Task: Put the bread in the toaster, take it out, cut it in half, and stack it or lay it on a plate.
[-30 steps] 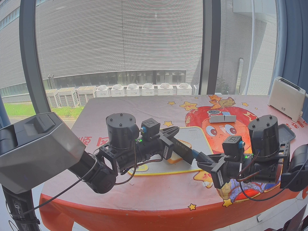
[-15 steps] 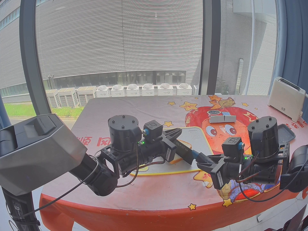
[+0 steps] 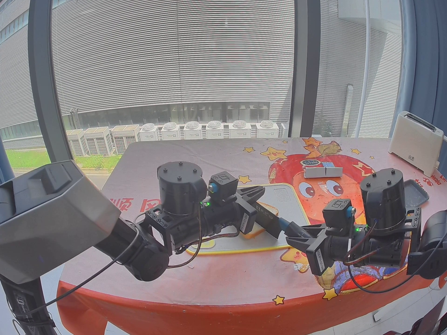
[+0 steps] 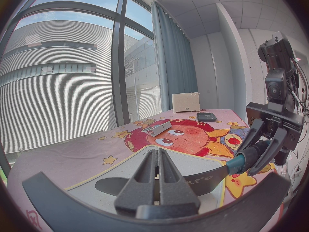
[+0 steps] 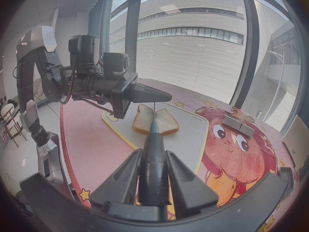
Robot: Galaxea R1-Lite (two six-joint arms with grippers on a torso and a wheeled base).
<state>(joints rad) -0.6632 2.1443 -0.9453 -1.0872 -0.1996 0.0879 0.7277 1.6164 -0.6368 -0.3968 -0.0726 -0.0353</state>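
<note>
The left gripper (image 3: 257, 194), fingers pressed together on nothing, hangs over the left part of the cutting board (image 3: 285, 195). On the board lies the bread (image 5: 156, 121), one slice, flat. The knife (image 4: 199, 180) runs left to right across it, tip left and handle right, with the handle clamped in the right gripper (image 3: 298, 236). The right wrist view shows the blade edge-on over the slice's middle. The left wrist view shows its dark flat side, with the bread hidden. Far right stands the toaster (image 3: 416, 140), with a dark plate (image 3: 416, 192) just near of it.
</note>
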